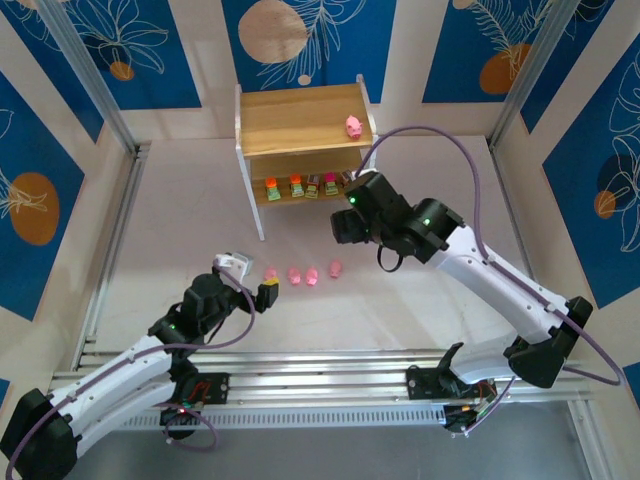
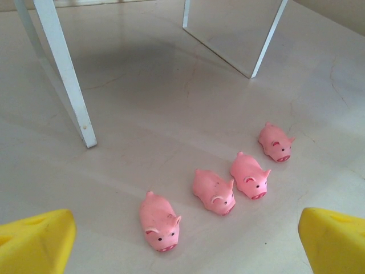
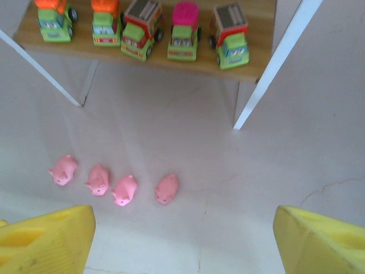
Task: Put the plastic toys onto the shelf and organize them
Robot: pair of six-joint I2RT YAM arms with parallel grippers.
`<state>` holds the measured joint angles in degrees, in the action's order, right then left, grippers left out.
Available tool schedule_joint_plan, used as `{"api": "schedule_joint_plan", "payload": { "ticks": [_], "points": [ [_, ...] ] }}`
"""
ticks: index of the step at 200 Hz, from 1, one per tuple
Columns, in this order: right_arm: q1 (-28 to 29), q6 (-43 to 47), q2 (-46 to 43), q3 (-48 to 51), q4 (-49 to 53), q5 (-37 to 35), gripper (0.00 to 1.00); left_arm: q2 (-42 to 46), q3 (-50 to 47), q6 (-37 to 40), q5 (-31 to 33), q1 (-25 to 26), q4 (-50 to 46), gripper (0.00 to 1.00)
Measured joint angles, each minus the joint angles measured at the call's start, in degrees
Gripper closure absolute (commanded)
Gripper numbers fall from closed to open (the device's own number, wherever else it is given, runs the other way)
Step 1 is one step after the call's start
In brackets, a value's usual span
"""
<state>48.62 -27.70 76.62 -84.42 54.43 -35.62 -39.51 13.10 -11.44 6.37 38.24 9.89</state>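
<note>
While the left gripper (image 2: 185, 242) hangs wide open and empty just short of four pink pigs (image 2: 214, 191) rowed on the table (image 2: 171, 114) — light, rounded, likely slippery, best pinched across the flanks — the right gripper (image 3: 182, 240), less widely open and empty, faces five toy trucks (image 3: 140, 28) on the shelf (image 3: 259, 34).

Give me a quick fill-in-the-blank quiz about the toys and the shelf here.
1. The pink pigs lined up on the table number ____.
2. On the shelf, the five green trucks stand on the ____ board.
3. The top board holds just ____ pig.
Missing words: four; lower; one.
</note>
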Motion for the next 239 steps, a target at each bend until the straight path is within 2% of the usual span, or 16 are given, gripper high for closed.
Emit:
{"api": "schedule_joint_plan", "payload": {
  "ticks": [120,239],
  "points": [
    [2.64,-11.87,0.37,14.86,-5.77,1.4,0.21,-0.48,0.0,0.0,0.0,0.0,0.28,0.0],
    [2.29,-16.37,11.23,16.85,-12.48,4.61,0.21,-0.48,0.0,0.0,0.02,0.0,0.37,0.0]
  ]
}}
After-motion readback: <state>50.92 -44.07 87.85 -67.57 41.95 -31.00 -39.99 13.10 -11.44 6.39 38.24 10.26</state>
